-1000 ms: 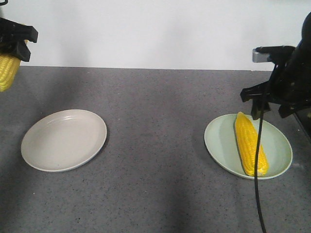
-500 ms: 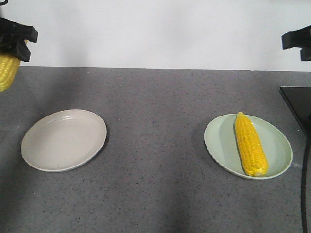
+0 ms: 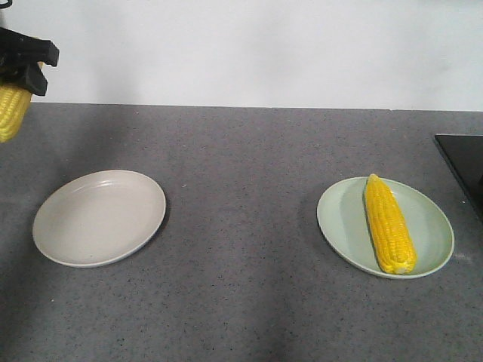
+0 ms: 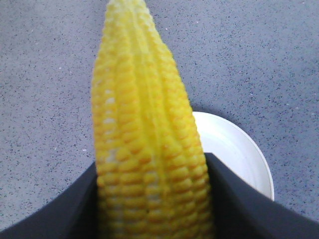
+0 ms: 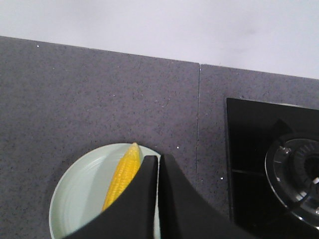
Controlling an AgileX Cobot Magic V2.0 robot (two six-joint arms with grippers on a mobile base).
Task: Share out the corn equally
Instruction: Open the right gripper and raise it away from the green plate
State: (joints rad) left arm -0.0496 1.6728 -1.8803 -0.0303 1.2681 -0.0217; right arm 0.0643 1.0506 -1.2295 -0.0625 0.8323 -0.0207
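My left claw [image 3: 19,72] pinched one corn cob [image 3: 13,109] in the air, hanging tip-down, with the empty beige plate [image 3: 99,217] below and well off to one side. My right claw [image 5: 158,199], pressed together and empty, hovered above the green plate [image 5: 82,191] holding the other cob [image 5: 121,177]. I judged a release here would drop the cob onto the desk [image 3: 249,188], where it might roll.

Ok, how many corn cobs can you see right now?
2. One cob lies on the green plate; the other cob hangs in the left gripper above the counter, beside the empty beige plate. None visibly hidden.
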